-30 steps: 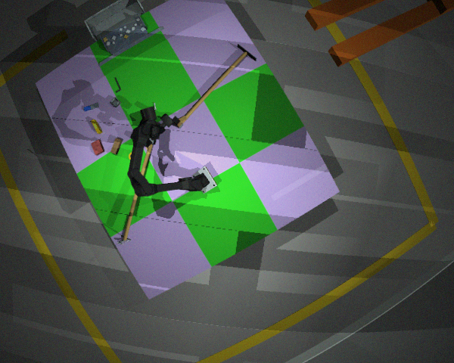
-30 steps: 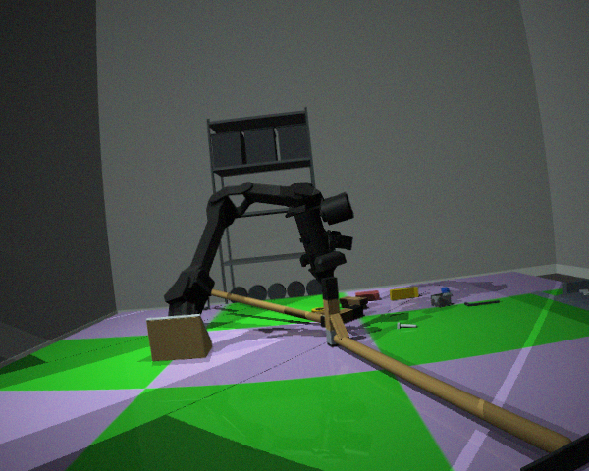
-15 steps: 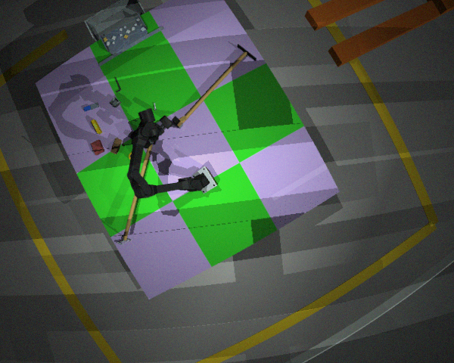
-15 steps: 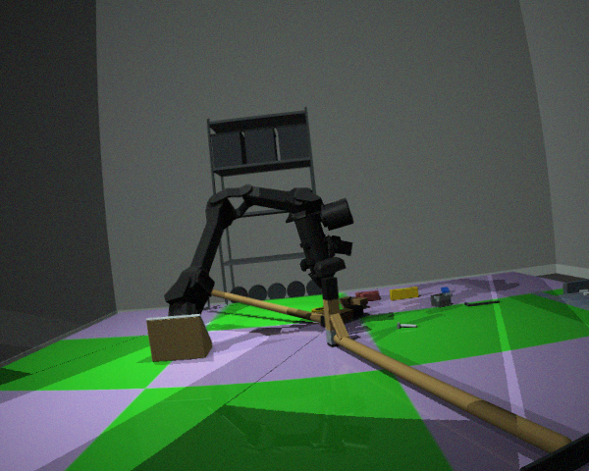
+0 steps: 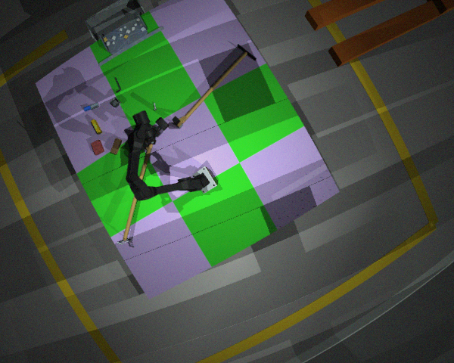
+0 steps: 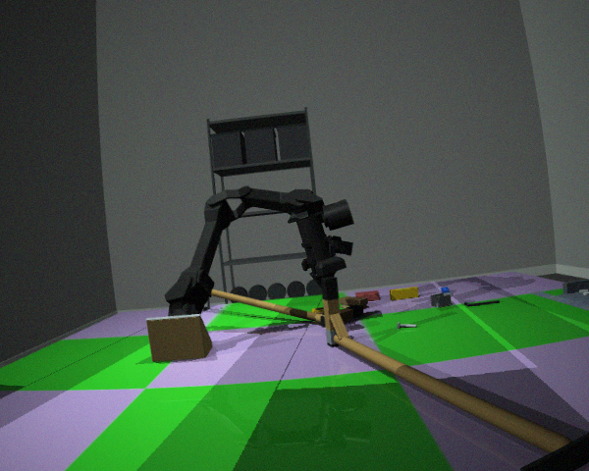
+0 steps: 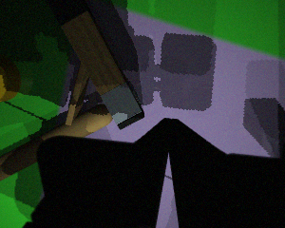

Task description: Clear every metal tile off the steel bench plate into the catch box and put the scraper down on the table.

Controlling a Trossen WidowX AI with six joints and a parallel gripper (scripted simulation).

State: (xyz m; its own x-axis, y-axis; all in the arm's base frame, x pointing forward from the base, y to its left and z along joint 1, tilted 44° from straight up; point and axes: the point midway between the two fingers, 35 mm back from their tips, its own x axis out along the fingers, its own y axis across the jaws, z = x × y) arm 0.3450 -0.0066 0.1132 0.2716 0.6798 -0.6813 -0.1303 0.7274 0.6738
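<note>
no readable text, labels or numbers anywhere (any view), no signs

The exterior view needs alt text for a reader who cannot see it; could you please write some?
A black robot arm arches down, its shut gripper poised just above the upright grip of a long wooden-handled scraper lying on a green-and-purple checkered table. A brown block sits left; small parts and a grey shelf lie behind.
</note>
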